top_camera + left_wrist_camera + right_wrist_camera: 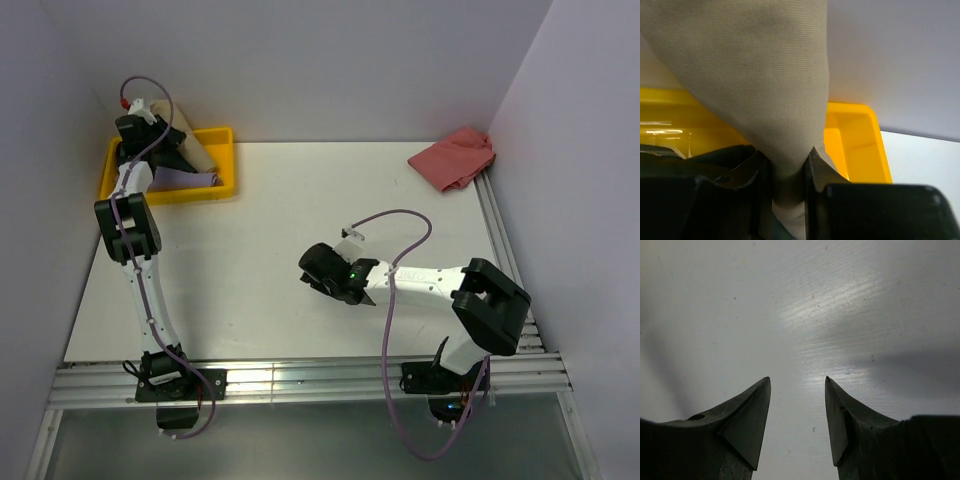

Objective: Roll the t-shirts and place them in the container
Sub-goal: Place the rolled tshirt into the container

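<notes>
My left gripper [788,167] is shut on a bunched fold of the tan-beige t-shirt [755,75], which rises out of the yellow tray [855,145]. In the top view this gripper [172,150] sits over the tray at the back left, with the tan t-shirt [202,152] beside it and a lilac t-shirt [186,178] lying in the tray. A salmon-red t-shirt [455,158] lies crumpled at the back right corner. Near the table's middle my right gripper [318,280] stands open; the wrist view shows its gripper [797,382] over the bare white table with nothing between the fingers.
The yellow tray [226,160] stands against the back left wall. White walls close in the table at the back and on both sides. A metal rail [300,380] runs along the near edge by the arm bases.
</notes>
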Controlling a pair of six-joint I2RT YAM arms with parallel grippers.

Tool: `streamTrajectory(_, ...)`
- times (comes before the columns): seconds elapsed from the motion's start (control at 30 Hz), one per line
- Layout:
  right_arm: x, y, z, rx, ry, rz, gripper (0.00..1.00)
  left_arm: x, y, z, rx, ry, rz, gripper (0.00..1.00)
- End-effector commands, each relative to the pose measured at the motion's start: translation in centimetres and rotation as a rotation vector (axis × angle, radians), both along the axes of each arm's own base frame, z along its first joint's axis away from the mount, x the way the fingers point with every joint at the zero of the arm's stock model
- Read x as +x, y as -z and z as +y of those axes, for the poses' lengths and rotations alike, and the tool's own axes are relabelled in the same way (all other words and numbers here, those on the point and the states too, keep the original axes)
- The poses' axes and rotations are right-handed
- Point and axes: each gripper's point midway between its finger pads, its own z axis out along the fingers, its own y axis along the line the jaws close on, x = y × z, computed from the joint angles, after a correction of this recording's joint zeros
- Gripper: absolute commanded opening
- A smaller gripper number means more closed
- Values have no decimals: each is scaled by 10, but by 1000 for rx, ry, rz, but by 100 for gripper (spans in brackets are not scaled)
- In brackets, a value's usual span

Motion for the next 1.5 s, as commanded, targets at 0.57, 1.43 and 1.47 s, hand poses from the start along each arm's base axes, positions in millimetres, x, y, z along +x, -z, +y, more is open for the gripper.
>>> streamTrajectory(0.57, 1, -4, -5, 21, 30, -42, 54, -43, -100, 8, -203, -86, -175, 0)
streamTrajectory(1.43, -5, 20, 0, -10, -2, 5, 54, -70, -1, 36, -450, -405, 128, 0)
streamTrajectory(1.47, -5, 20, 0, -12, -2, 6, 54, -71, 4, 41, -464, -444, 160, 0)
